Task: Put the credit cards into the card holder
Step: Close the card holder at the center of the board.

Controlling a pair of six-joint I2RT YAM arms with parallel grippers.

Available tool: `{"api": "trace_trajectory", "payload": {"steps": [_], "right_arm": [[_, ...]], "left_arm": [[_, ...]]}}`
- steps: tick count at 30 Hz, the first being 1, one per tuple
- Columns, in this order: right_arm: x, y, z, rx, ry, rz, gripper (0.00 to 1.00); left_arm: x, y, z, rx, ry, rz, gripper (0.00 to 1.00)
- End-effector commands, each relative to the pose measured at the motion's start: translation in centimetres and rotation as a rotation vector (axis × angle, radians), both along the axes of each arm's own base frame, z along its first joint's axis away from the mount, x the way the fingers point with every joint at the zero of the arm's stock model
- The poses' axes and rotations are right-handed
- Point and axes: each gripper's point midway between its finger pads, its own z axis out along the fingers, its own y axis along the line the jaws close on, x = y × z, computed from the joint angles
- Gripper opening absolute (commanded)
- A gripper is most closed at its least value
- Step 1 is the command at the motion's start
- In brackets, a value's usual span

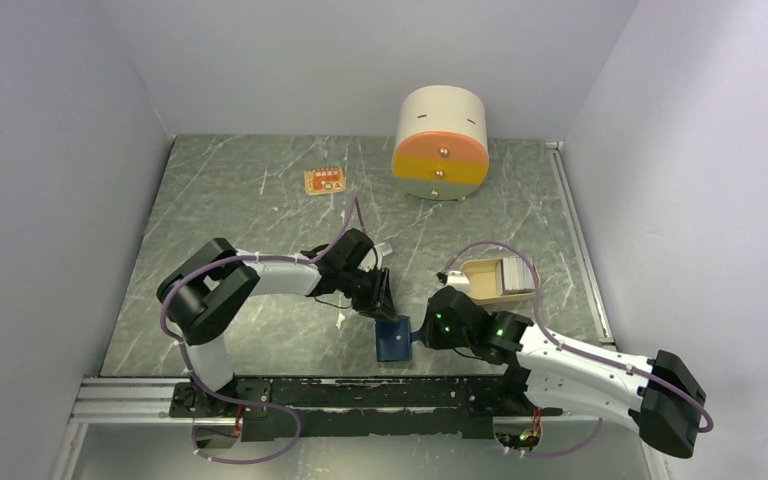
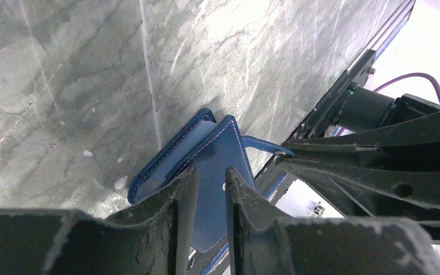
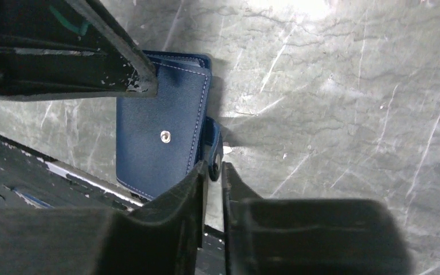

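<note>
The navy blue card holder lies folded at the table's near edge, just behind the rail. It also shows in the left wrist view and in the right wrist view, snap stud up. My right gripper is closing on the holder's small snap strap at its right side. My left gripper has its jaws nearly together, tips over the holder's top cover, nothing pinched between them. The pale grey credit cards lie in a beige-tan tray to the right, behind the right arm.
A cream-and-orange round drawer unit stands at the back. A small orange tag lies at the back left. The black rail runs along the near edge. Grey walls close in the left, right and back sides.
</note>
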Motion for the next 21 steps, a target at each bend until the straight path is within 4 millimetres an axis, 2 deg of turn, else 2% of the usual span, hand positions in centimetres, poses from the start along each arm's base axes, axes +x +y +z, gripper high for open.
{"api": "trace_trajectory", "payload": {"steps": [1,4,8,13,16,21], "right_arm": [[0.4,0.6,1.2,0.051,-0.025,-0.009,0.23],[0.6,0.5,1.4,0.049,-0.035,-0.022,0.22],[0.8,0.5,1.5,0.057,-0.048,-0.023,0.0],[0.7,0.6,1.3,0.07,-0.046,-0.024,0.0],[0.8,1.6,2.2,0.138,-0.072,0.002,0.0],[0.3,3.1,1.4,0.18,-0.043,0.053,0.0]], "left_arm": [[-0.6,1.7,-3.2,0.113,-0.004,0.004,0.32],[-0.5,1.7,-3.2,0.119,-0.006,0.004,0.32],[-0.5,1.7,-3.1,0.117,-0.008,0.004,0.32],[-0.6,1.8,-3.3,0.118,-0.005,0.008,0.32],[-0.5,1.8,-3.4,0.124,-0.006,0.012,0.32],[-0.4,1.5,-3.3,0.114,-0.001,0.011,0.32]]}}
